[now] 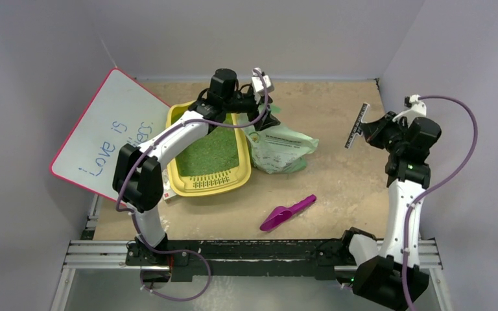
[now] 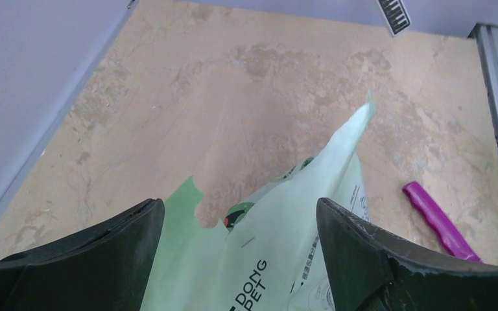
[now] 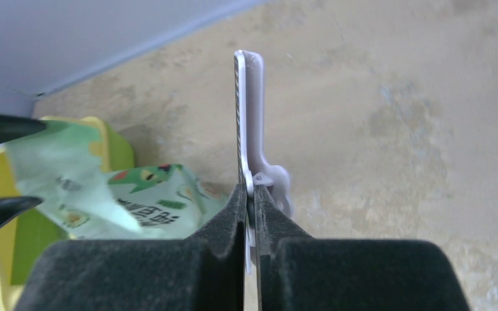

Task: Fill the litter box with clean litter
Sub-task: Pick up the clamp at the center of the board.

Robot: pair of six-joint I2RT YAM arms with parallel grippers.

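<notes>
The litter box is smooth yellow plastic with a faint sheen, and the litter in it is matt, grainy green. At its 3 o'clock, the bag is thin, crinkled, softly glossy film. The scoop is shiny purple plastic. The table is a matt, mottled tan board. At its 6 o'clock edge, the rail is ribbed bare metal. The clip is smooth white plastic.

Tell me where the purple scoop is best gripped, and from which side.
On the purple scoop, grip the slim straight handle from above, jaws across its width. It lies flat on the table with free space around it; its bowl is wider and hollow.
</notes>
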